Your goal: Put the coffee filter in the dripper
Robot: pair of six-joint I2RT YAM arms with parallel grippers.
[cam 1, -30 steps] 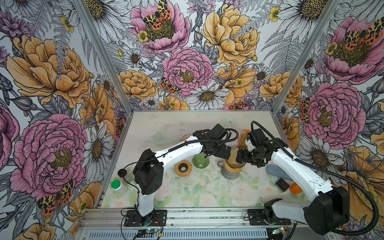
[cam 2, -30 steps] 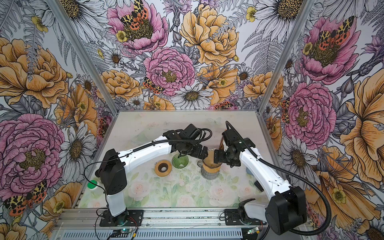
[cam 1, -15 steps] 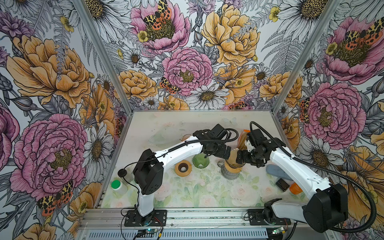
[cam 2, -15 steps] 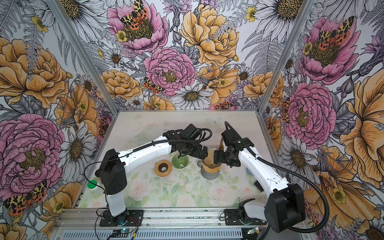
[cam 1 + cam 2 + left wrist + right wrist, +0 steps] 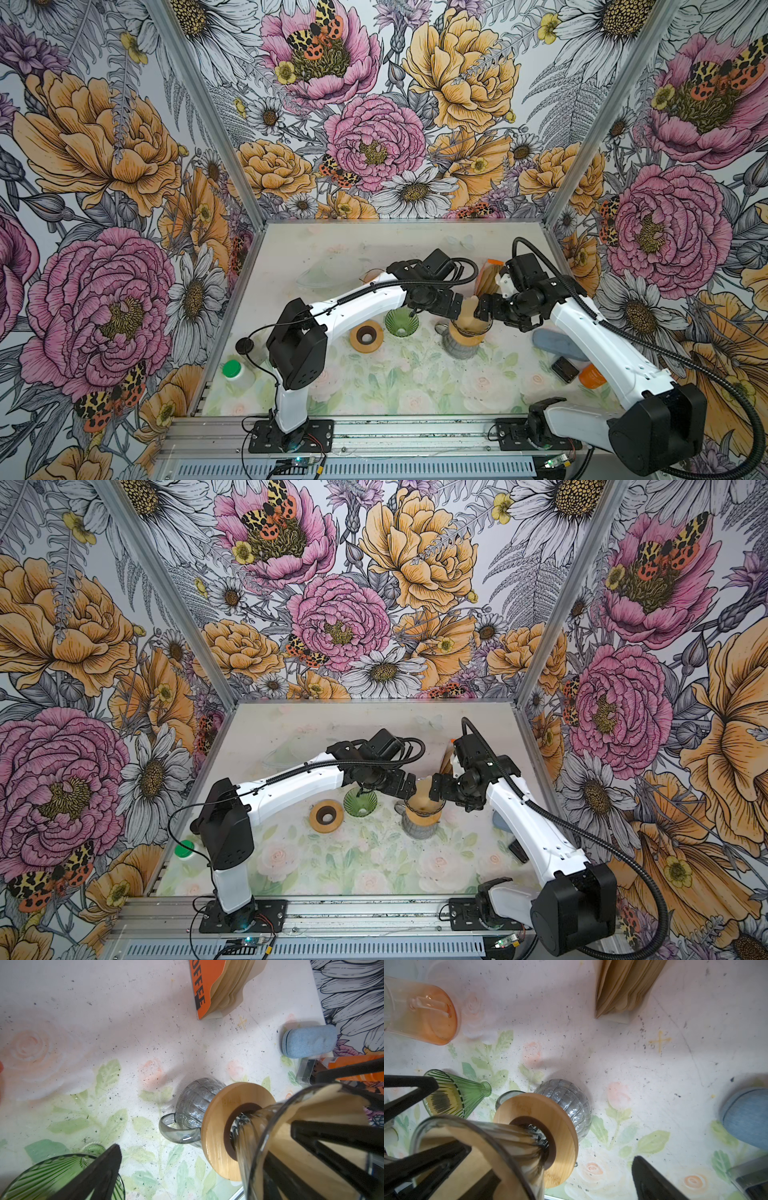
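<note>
Claws are both spread wide, and nothing is gripped by either. One finger of the left claw [image 5: 454, 302] is poked down inside the dripper [image 5: 268, 1126], against the brown coffee filter [image 5: 332, 1105]. Its other finger is hung outside, by the green glass cone [image 5: 400, 325]. One finger of the right claw [image 5: 483, 306] is dipped into the same dripper from the other side. The filter is already sat in the dripper, but whether it is lying flat to the glass cannot be told.

Trouble can be made on the way out. If a finger is dragged sideways, the paper can be pulled up or crushed. If the glass rim is bumped, the dripper can be tipped off the grey glass mug [image 5: 193, 1101], since it is only rested there on its wooden ring [image 5: 529, 1118]. The green cone can be knocked over by the outside finger.

Room is tight between the two claws, so straight up is judged the safe way. Open counter [image 5: 374, 386] is found toward the front. The filter packet [image 5: 490, 276] is stood close behind, and the blue pouch [image 5: 557, 343] is left lying off to the right.
</note>
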